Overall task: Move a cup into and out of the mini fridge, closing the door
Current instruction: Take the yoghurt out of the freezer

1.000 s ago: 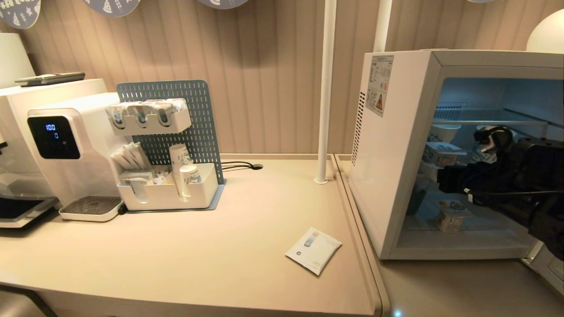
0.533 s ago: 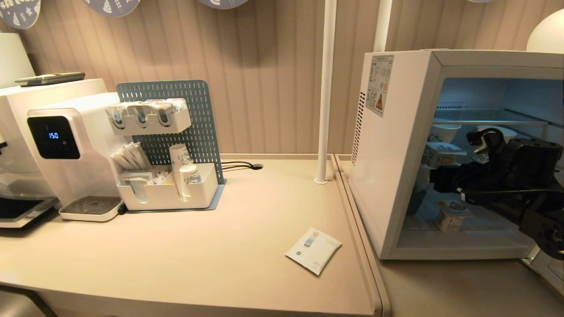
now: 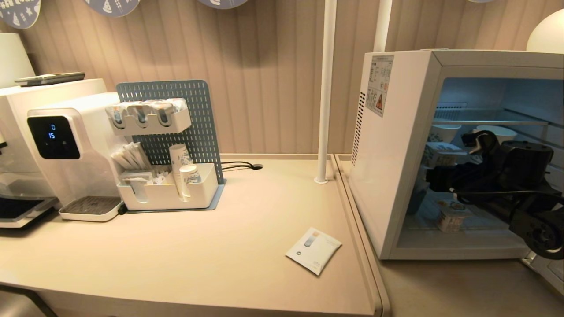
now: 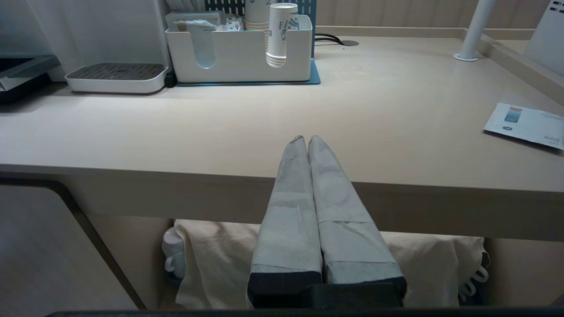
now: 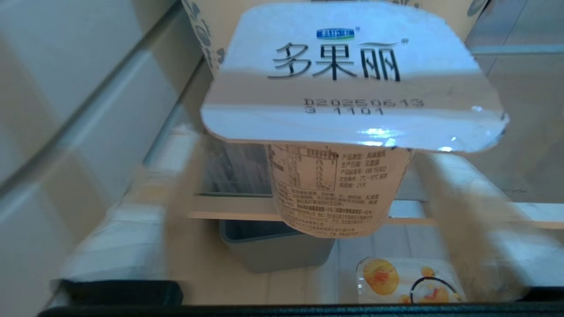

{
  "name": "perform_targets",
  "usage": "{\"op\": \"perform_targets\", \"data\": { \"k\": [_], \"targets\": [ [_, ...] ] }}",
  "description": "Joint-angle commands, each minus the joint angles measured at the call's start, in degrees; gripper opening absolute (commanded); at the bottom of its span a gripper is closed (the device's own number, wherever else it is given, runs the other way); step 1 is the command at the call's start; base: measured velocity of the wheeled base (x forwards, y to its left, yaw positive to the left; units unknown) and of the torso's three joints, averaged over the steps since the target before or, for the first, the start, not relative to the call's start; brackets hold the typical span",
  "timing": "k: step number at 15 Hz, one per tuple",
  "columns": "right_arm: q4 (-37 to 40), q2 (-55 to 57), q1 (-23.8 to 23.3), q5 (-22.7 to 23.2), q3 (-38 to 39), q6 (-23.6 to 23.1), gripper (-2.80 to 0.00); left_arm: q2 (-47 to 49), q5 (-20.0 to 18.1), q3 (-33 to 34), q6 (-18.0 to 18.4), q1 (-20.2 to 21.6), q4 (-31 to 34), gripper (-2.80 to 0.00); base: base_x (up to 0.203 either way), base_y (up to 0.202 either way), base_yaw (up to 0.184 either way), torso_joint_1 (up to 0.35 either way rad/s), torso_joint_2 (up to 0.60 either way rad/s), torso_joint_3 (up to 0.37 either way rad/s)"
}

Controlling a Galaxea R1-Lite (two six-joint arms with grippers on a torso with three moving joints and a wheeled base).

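Inside the mini fridge [image 3: 396,176], at middle-shelf level, the right gripper [image 3: 434,180] reaches in through the open front, its fingers spread wide to either side of the cup [image 5: 343,88]. The right wrist view shows the cup's body in the gap with clearance on both sides, so nothing is clamped. Its broad foil lid [image 5: 352,110] overhangs the body, which is probably why the fingers sit low, at the narrower waist rather than at the rim. Whether the cup's base rests squarely on the shelf cannot be told. A second cup [image 3: 451,215] with a yellow-and-orange lid sits on the fridge floor below, apart from the gripper; by position, the upper one looks like the target. The door itself is barely in view, evidently swung open to give this access. The left gripper [image 4: 307,138] is parked low at the front edge of the counter [image 4: 396,110], fingers pressed together and empty, clear of the work. Closing the door is not yet done.
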Motion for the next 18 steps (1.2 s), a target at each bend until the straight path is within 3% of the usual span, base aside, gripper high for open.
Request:
{"op": "perform_targets", "data": {
  "k": [1, 11, 18],
  "targets": [
    [-0.6, 0.2, 0.0, 0.0, 0.1, 0.0, -2.80, 0.0, 0.0, 0.1, 0.0, 0.0, 0.0, -2.80, 0.000, 0.000, 0.000, 0.000, 0.00, 0.000],
    [0.0, -4.3, 0.0, 0.1, 2.5, -0.1, -2.80, 0.1, 0.0, 0.1, 0.0, 0.0, 0.0, -2.80, 0.000, 0.000, 0.000, 0.000, 0.00, 0.000],
    [0.1, -13.7, 0.5, 0.7, 12.1, -0.1, -2.80, 0.0, 0.0, 0.1, 0.0, 0.0, 0.0, -2.80, 0.000, 0.000, 0.000, 0.000, 0.00, 0.000]
  ]
}}
